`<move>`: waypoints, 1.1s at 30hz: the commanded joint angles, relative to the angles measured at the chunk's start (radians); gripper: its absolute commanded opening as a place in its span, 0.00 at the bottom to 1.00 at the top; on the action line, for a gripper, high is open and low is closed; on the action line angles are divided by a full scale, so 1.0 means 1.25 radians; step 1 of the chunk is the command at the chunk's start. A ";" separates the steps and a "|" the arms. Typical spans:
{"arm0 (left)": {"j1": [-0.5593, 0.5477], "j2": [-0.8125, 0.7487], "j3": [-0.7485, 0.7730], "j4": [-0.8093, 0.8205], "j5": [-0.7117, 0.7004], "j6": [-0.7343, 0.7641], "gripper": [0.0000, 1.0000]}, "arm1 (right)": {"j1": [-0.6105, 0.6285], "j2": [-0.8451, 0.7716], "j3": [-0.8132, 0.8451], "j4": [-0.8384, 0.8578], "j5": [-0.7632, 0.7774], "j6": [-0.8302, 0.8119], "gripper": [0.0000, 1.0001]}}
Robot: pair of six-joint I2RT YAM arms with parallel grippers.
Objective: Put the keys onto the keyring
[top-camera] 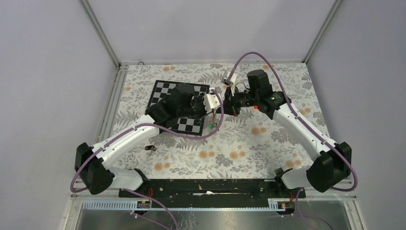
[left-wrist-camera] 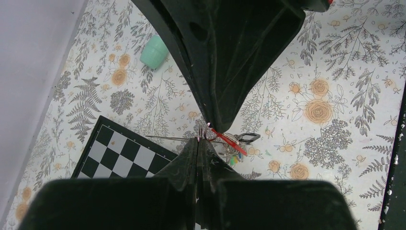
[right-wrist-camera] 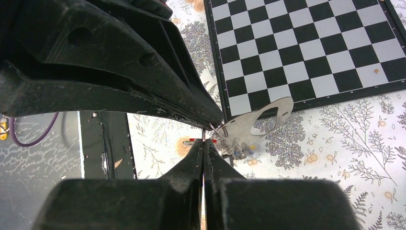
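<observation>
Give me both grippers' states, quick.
Left gripper: shut, pinching the keyring wire.
Right gripper: shut, pinching the keyring wire too.

— State of the right gripper (right-wrist-camera: 204, 143)?
— Jaws closed, its tip on the keyring (right-wrist-camera: 214, 129). The left gripper (right-wrist-camera: 216, 120), also closed, meets it from the far left.
— Keys?
— The keys (right-wrist-camera: 237, 148) are bunched just right of the tips, beside a flat silver piece (right-wrist-camera: 258, 122). Chessboard (right-wrist-camera: 311, 48) far right.

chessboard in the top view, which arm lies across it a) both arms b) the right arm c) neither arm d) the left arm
d, the left arm stretches over the chessboard, while the right arm stays off to the board's right.
</observation>
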 commanded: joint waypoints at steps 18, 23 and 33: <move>-0.006 -0.023 -0.004 0.057 0.002 -0.010 0.00 | -0.011 0.014 0.007 0.028 0.036 0.032 0.00; -0.007 -0.024 -0.003 0.056 0.009 -0.011 0.00 | -0.011 0.019 0.007 0.028 0.038 0.035 0.00; -0.007 -0.029 -0.007 0.053 0.026 -0.006 0.00 | -0.014 0.021 0.006 0.029 0.059 0.037 0.00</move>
